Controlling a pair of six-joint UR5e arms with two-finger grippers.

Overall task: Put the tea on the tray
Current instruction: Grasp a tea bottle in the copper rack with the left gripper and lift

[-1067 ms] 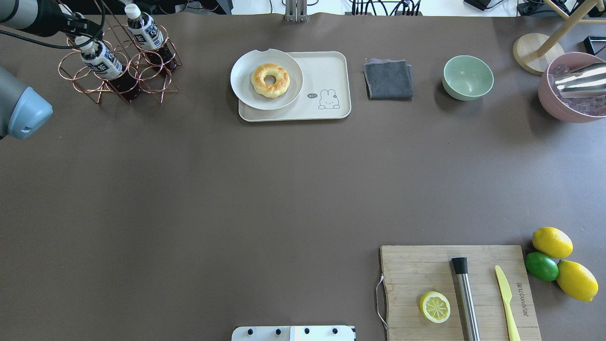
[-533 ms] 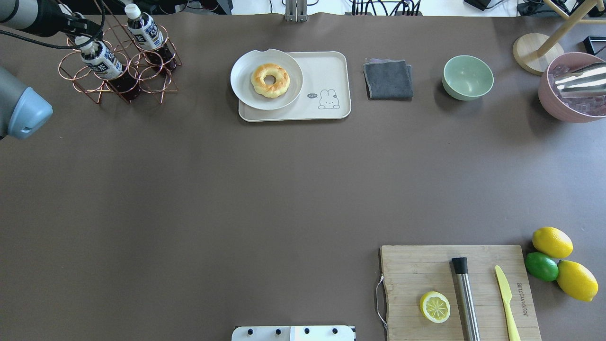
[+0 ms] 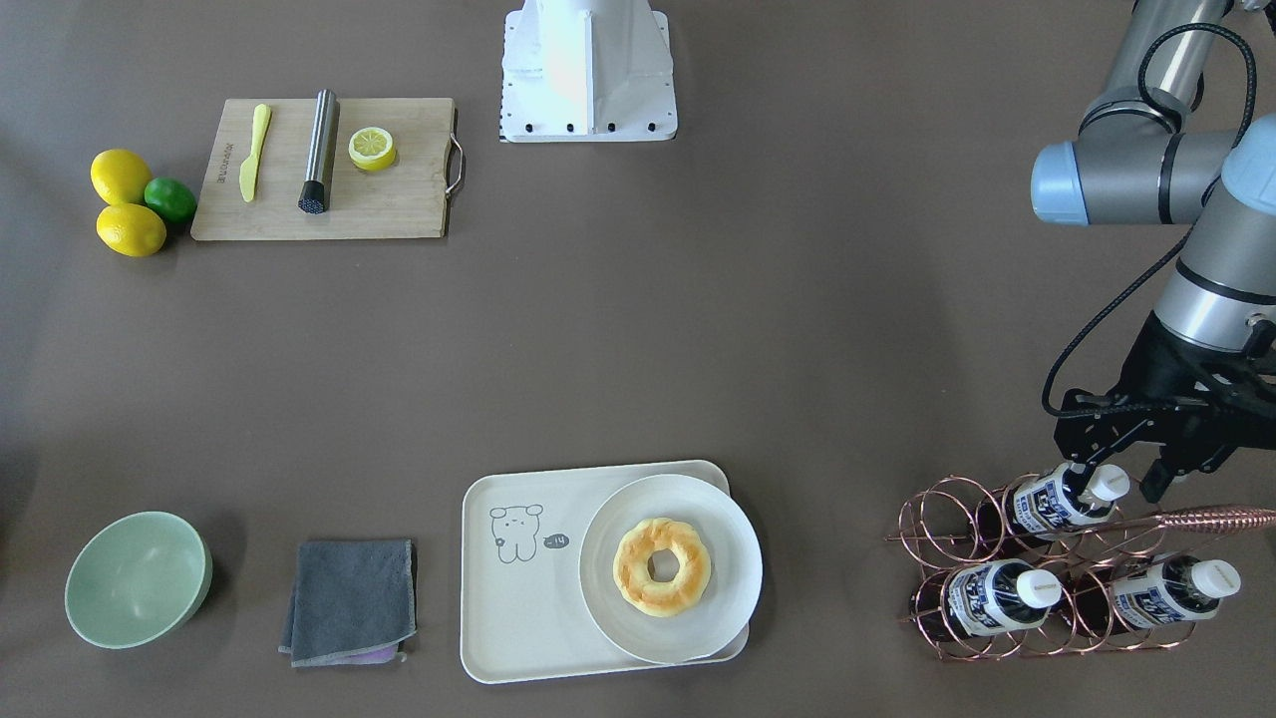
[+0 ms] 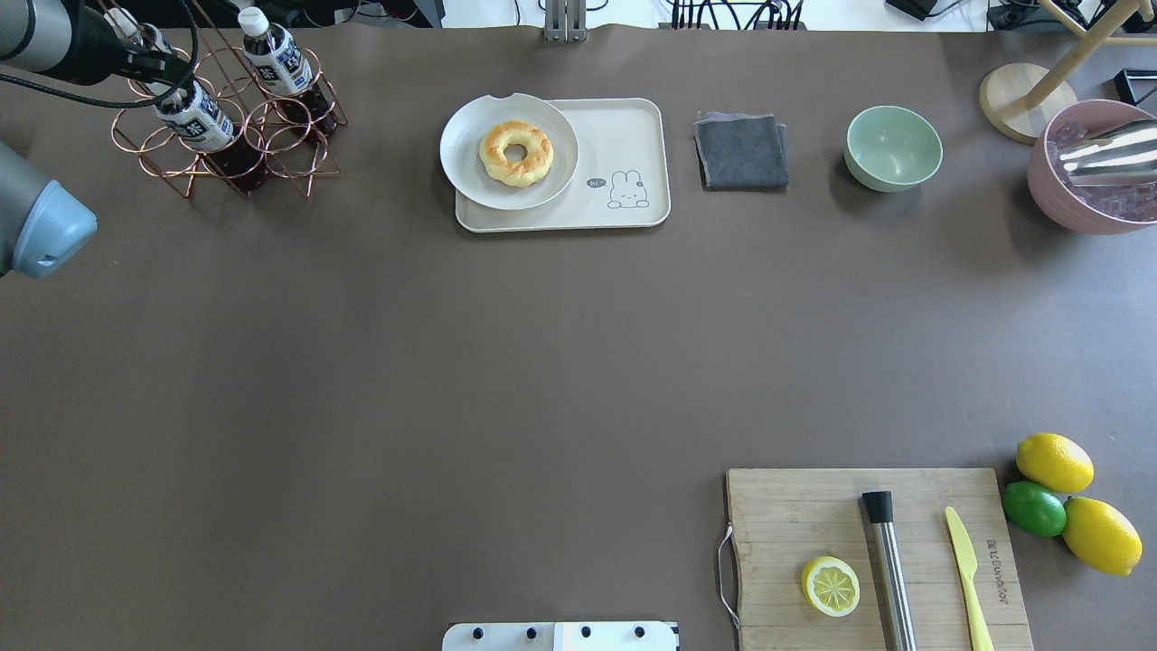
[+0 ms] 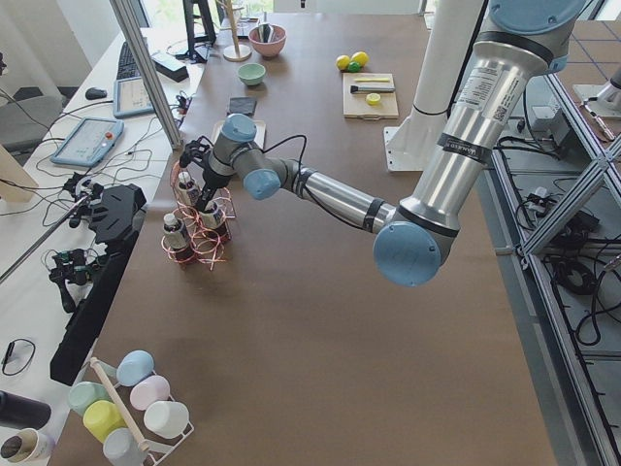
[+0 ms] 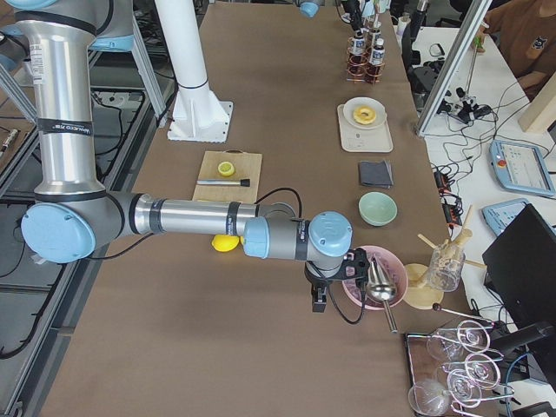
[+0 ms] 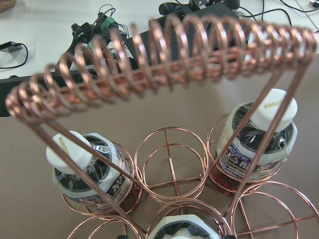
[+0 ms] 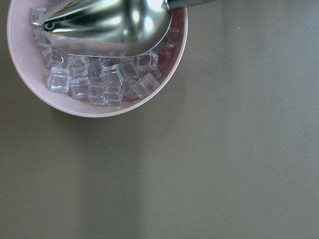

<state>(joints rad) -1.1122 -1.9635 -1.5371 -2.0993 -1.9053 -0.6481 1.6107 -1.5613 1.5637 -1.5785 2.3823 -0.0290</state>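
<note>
Evidently we are only at the grasp: the tea (image 3: 1047,504) sits in its rack (image 3: 1216,517), well apart from the tray (image 3: 518,618), left jaws seemingly apart around its cap; the right jaws are wide open.

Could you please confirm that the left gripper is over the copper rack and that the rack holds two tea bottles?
Not quite: the copper rack holds three, not two. The exterior front-facing view shows the upper tea bottle at the left gripper and two lower tea bottles. The gripper is indeed over the rack.

left gripper (image 3: 1114,481) shifted slightly at tea (image 3: 1055,503)
</note>
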